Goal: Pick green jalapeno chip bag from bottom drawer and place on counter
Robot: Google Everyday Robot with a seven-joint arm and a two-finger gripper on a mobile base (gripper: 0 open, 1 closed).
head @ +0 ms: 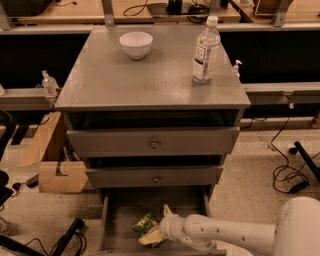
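The green jalapeno chip bag (145, 224) lies on the plank floor of the open bottom drawer (120, 210), near its front middle. My gripper (159, 231) reaches in from the right on a white arm and sits right at the bag's right side, touching or overlapping it. The counter (150, 80) is the grey cabinet top above, with a white bowl (136, 44) at the back left and a clear water bottle (206, 50) at the right.
Two knobbed drawers (154, 144) sit shut above the open one. A cardboard box (55, 165) stands on the floor at the left. Cables (290, 175) lie on the floor at the right. A wooden benchtop (65, 10) runs behind the cabinet.
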